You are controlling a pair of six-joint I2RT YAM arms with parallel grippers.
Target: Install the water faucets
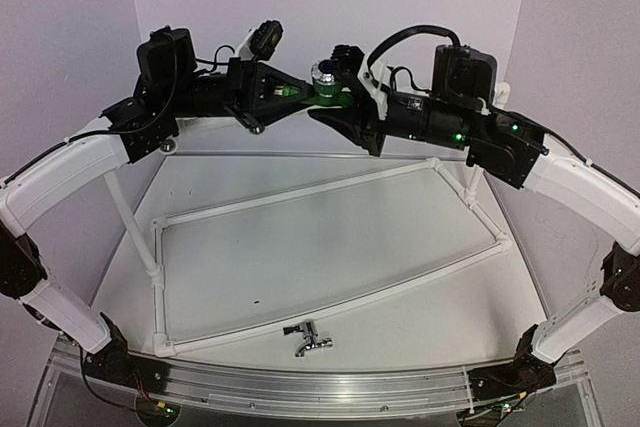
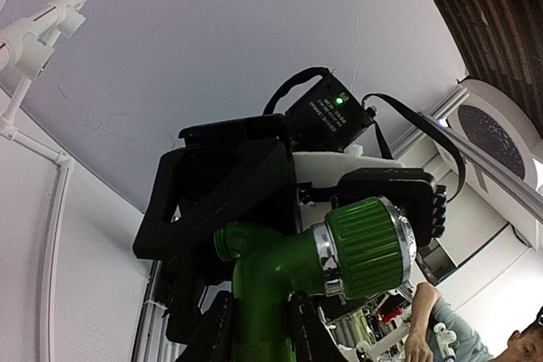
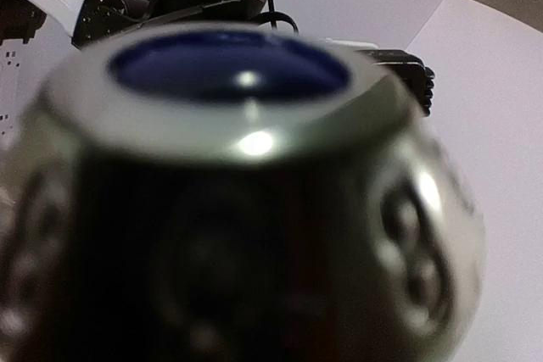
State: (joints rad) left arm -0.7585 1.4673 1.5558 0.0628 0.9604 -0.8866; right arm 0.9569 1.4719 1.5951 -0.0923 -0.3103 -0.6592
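Note:
The green water faucet [image 1: 322, 95] hangs high above the table between both grippers. My left gripper [image 2: 259, 321] is shut on its green body [image 2: 263, 286], and the ribbed green knob with a chrome ring [image 2: 366, 246] juts upward. My right gripper [image 1: 347, 107] is up against the faucet's other side, its black fingers [image 2: 222, 188] open at the knob end. In the right wrist view the blurred knob with a blue cap [image 3: 246, 184] fills the frame and hides the jaws. The chrome water faucet [image 1: 308, 337] lies on the table near the front edge.
A white pipe frame [image 1: 330, 187] lies across the table, with an upright pipe post [image 1: 128, 217] at its left and another [image 1: 470, 182] at the back right. A metal rail [image 1: 300, 387] runs along the near edge between the arm bases.

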